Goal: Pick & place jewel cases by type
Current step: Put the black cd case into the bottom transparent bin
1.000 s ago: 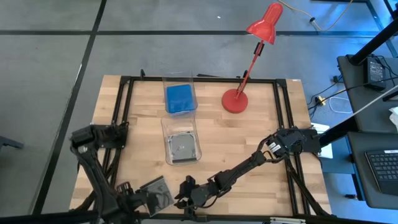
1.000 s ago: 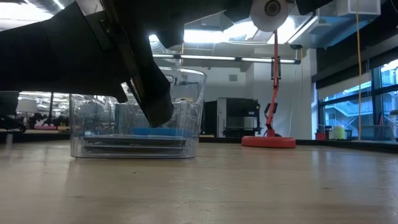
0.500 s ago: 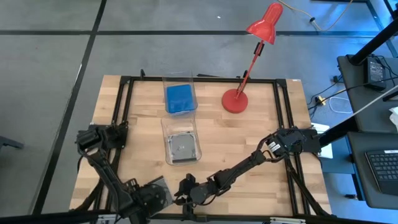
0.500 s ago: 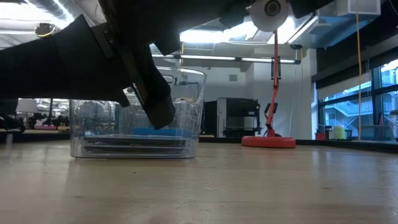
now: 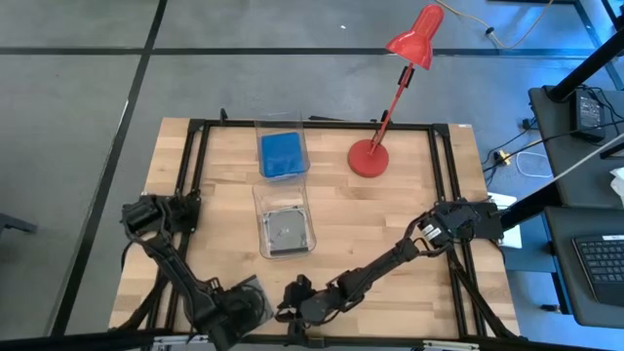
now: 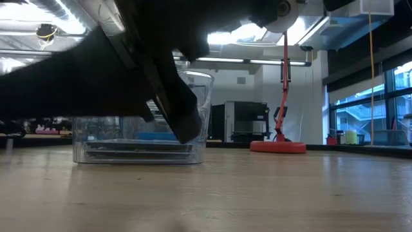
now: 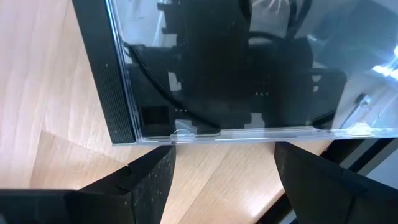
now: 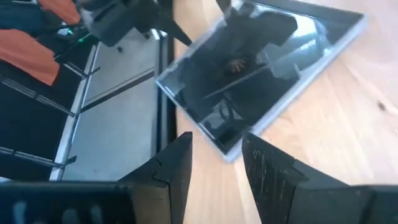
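The wooden table (image 5: 370, 210) carries a red desk lamp (image 5: 395, 93) near its far edge and two clear bins in a row. The farther bin (image 5: 282, 148) holds a blue case (image 5: 282, 155); the nearer bin (image 5: 285, 232) holds a stack of grey cases (image 5: 286, 235), seen flat in its bottom from the low view.

Both arms reach down to the table's near edge. The left gripper (image 7: 221, 165) hovers just before one edge of a loose clear case (image 7: 230, 68) that lies flat on the wood. Its two fingers (image 7: 146, 180) stand wide apart, both just short of that edge, and close on nothing.

The right gripper (image 8: 216, 163) sits just beside it, facing a corner of the same case (image 8: 258, 59). Its fingers (image 8: 171, 168) are partly apart with a narrow gap between them, and they grasp nothing; the case lies just beyond their tips.
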{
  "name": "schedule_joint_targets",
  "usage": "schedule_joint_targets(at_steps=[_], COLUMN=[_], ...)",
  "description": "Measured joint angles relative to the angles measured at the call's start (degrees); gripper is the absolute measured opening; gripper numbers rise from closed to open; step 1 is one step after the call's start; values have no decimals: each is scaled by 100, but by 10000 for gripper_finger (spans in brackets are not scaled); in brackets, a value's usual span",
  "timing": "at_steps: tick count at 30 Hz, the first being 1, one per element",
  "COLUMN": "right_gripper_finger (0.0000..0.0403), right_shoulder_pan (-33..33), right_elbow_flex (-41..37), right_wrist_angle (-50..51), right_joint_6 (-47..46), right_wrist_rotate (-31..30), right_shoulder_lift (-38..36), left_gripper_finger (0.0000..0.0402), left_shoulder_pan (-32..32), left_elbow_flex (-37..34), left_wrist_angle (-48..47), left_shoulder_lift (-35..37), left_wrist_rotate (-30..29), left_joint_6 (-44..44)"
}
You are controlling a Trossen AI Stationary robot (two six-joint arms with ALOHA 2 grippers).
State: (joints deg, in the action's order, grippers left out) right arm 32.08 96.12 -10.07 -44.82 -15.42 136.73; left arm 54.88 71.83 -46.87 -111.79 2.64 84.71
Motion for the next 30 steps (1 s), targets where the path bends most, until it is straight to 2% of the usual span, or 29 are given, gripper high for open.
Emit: schedule_joint_targets(at_steps=[4,11,16,30], right_gripper_finger=[144,144,144,144], right_shoulder_pan=[-2,97,182,220], right_elbow_flex=[0,0,4,2], right_wrist_angle=[405,2851,3884,4473], right_joint_6=[-259,-1277,-1348,-1318], right_wrist_rotate=[-85,-1266,-1485,-1462], right_shoulder_lift=[-43,-472,-830,-1023], left_gripper_finger=[271,271,270,272], left_shoulder_pan=[-156,-365,-486,-747], left_elbow_flex=[-7,-15,-15,-2], left_wrist_angle=[14,135,242,380], left_shoulder_lift=[-2,-9,-13,-21], left_wrist_rotate=[109,300,316,306], left_joint_6=[-116,29,153,422])
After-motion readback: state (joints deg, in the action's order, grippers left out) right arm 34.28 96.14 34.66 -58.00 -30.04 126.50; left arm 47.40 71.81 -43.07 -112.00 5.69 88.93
